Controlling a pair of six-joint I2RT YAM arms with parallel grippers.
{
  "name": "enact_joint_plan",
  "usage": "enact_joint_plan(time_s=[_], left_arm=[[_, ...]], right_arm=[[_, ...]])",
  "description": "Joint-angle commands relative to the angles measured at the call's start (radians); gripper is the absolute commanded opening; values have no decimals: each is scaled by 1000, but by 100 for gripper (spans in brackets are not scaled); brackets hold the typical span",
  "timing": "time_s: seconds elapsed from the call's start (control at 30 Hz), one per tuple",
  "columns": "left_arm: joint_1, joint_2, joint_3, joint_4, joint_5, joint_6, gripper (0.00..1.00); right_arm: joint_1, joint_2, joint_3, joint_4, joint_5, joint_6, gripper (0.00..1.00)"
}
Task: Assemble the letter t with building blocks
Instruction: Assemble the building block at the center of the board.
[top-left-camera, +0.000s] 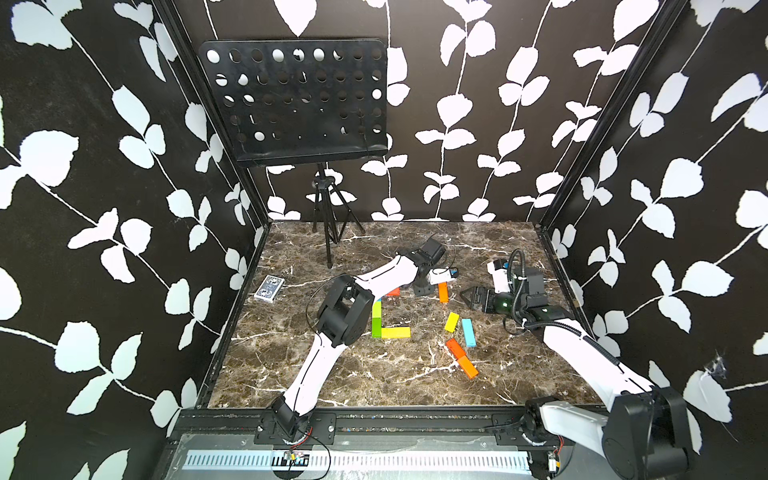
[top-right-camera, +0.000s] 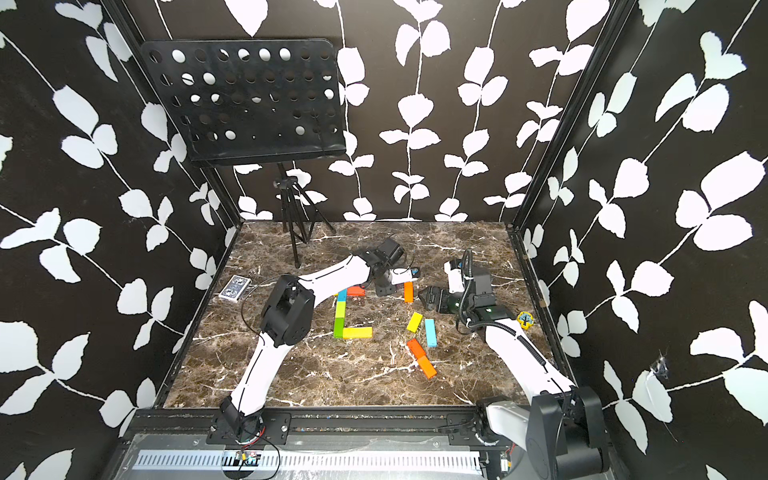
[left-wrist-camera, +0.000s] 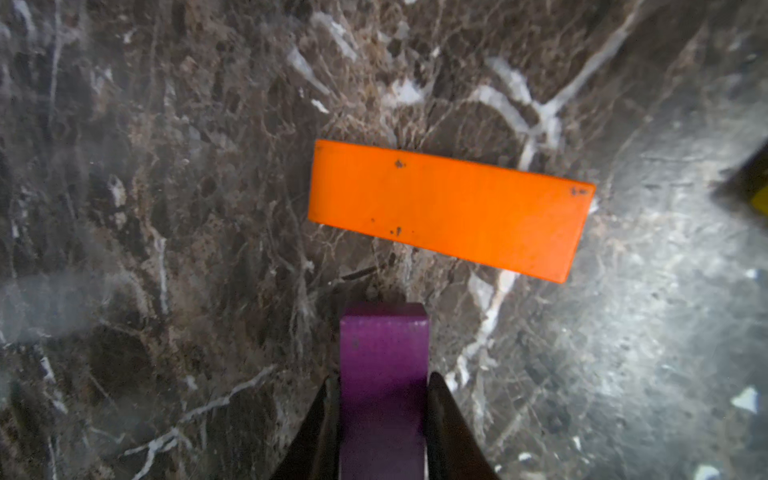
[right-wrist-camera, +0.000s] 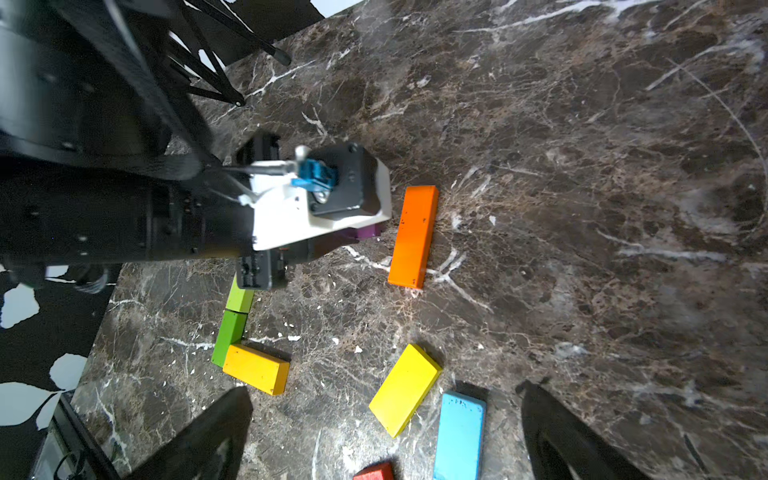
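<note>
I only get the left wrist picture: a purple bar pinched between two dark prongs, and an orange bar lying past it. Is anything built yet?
Observer: Partly. In both top views, two green blocks lie in a line, and a yellow block sticks out sideways from their near end, like an L.
Operator: Any spare bars?
Observer: Four more lie loose on the right arm's side of that shape: a second yellow block beside a cyan block, then a red-orange block and an orange block end to end.
Operator: What is the other arm doing?
Observer: The right gripper is open and holds nothing.
</note>
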Motion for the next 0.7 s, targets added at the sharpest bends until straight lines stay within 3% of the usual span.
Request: enact_joint_plan(time_s=[0.0, 0.23, 0.67], left_arm=[[9, -19, 33, -14, 59, 28, 30], [16, 11, 55, -62, 132, 52, 30], [27, 59, 111, -109, 160, 90, 30]], right_arm=[[-3, -30, -6, -11, -42, -61, 99], [-9, -66, -37, -45, -37, -86, 99], [-38, -84, -78, -34, -36, -82, 99]])
